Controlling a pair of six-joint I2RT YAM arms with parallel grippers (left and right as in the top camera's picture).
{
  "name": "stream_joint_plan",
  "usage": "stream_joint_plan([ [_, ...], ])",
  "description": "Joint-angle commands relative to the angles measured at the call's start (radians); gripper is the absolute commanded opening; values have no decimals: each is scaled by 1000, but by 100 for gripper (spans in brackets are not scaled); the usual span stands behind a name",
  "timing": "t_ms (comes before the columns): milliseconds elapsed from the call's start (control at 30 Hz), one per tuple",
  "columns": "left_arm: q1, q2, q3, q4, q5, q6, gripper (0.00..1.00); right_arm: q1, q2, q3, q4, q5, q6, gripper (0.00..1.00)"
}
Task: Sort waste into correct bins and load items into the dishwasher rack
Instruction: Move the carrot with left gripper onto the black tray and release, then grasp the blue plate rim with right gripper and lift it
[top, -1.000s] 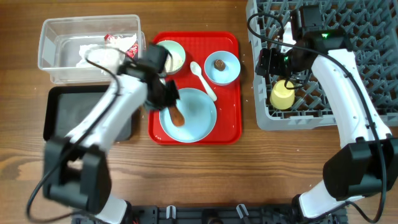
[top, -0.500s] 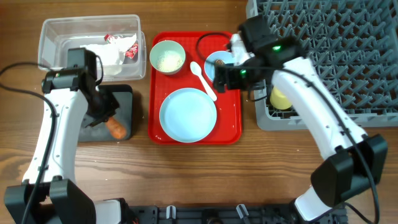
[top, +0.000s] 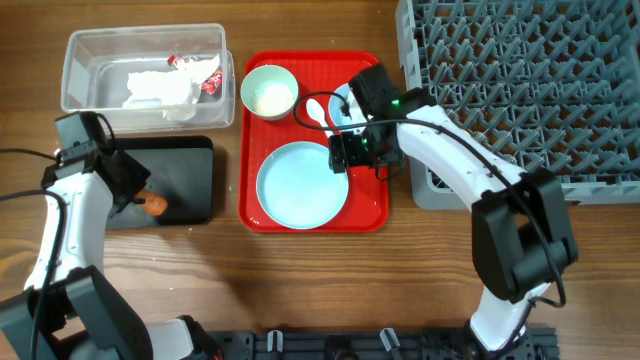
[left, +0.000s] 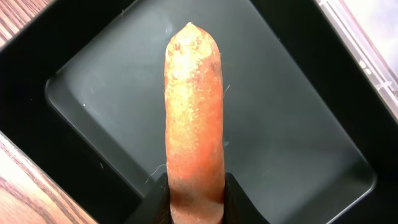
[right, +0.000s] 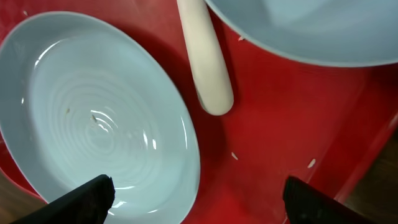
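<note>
Count: 1 red tray (top: 368, 205) mid-table. On it are 2 bowls, a green bowl (top: 269, 92) at back-left and a blue bowl (top: 345, 100) at back-right, half hidden by the right arm (top: 450, 160). Also 1 plate (top: 302, 184) at its front and 1 spoon (top: 318, 110) btwn the bowls. A few crumbs (right: 234, 156) lie on the tray floor near the spoon handle.

Left of red tray: 1 tub (top: 145, 65) w/ 1 napkin (top: 160, 88) + 1 wrapper (top: 205, 78); 1 black tray (top: 185, 180) in front of the tub. Right of red tray: 1 rack (top: 520, 90), just beside.

1 carrot (left: 193, 106), pinched narrow in left gripper (top: 135, 192) over black tray's left part; contact w/ floor unclear.

Right gripper (right: 199, 199): jaws wide, holding nothing, low over red tray btwn plate rim and spoon handle end. There's an open red strip btwn plate and tray's right lip. Bare wood table (top: 300, 290) in front.
</note>
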Motion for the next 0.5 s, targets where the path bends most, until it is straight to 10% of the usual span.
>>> stream_joint_plan([
  [0, 3, 29, -6, 7, -18, -13, 8, 34, 33, -9, 8, -23, -29, 89],
  [267, 3, 205, -6, 26, -17, -13, 15, 84, 87, -9, 36, 27, -45, 80],
  [467, 3, 244, -6, 28, -16, -13, 38, 85, 121, -9, 53, 95, -46, 56],
])
